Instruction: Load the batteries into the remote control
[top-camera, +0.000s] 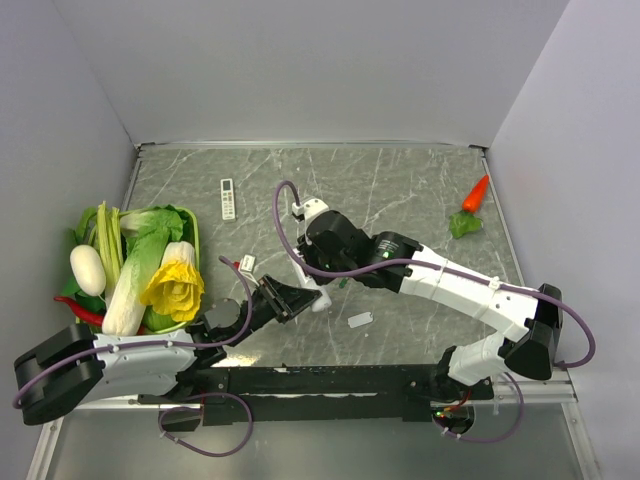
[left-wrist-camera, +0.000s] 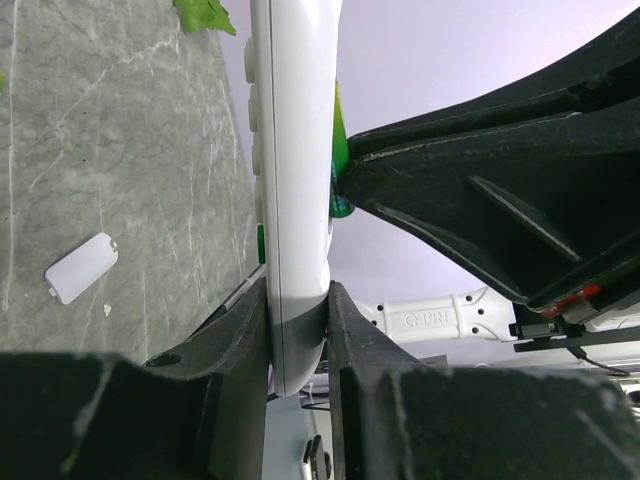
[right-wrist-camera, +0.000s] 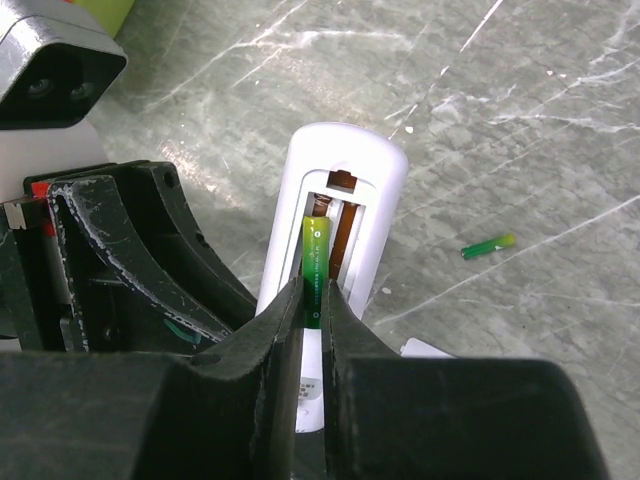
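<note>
The left arm and right arm share one build: glossy white rounded links between bulky matte black joint housings, both bolted to a flat black base plate at the bottom of the top view. A thin purple cable loops off each arm, with a small white plug near the wrist. The left gripper and right gripper have thick, ribbed black fingers and a small red patch by the mount. One white link bears embossed lettering that can be partly read.
</note>
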